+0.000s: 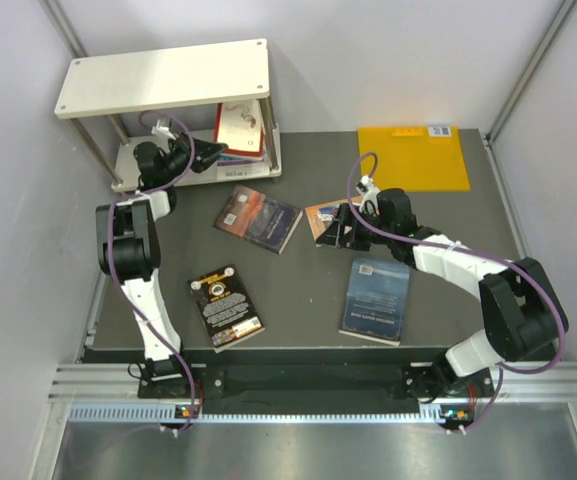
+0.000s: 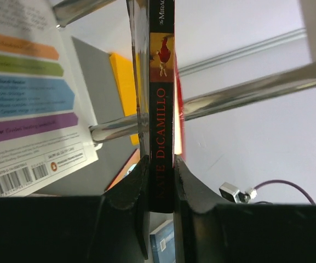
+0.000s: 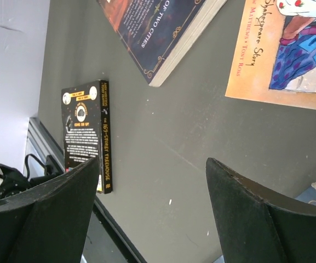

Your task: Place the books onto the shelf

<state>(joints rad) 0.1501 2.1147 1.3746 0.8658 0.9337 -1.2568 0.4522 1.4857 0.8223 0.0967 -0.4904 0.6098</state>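
Observation:
The shelf (image 1: 163, 75) stands at the back left. My left gripper (image 1: 206, 158) reaches into its lower tier. In the left wrist view this gripper (image 2: 160, 163) is shut on a thin book with a black spine (image 2: 161, 109) and a red edge, held upright between the shelf's metal legs (image 2: 245, 90). A red-and-white book (image 1: 241, 128) leans in that tier at the gripper's tip. On the table lie a black book with gold ornament (image 1: 225, 305), a dark reddish one (image 1: 258, 218), an orange-brown one (image 1: 328, 212) and a dark blue one (image 1: 376, 298). My right gripper (image 1: 336, 232) (image 3: 152, 160) hovers open beside the orange-brown book (image 3: 289, 49).
A large orange-yellow sheet (image 1: 413, 157) lies flat at the back right. A white back cover with coloured labels (image 2: 26, 93) fills the left of the left wrist view. Walls close in on both sides. The table's front edge (image 3: 119, 230) runs close to the black book (image 3: 84, 137).

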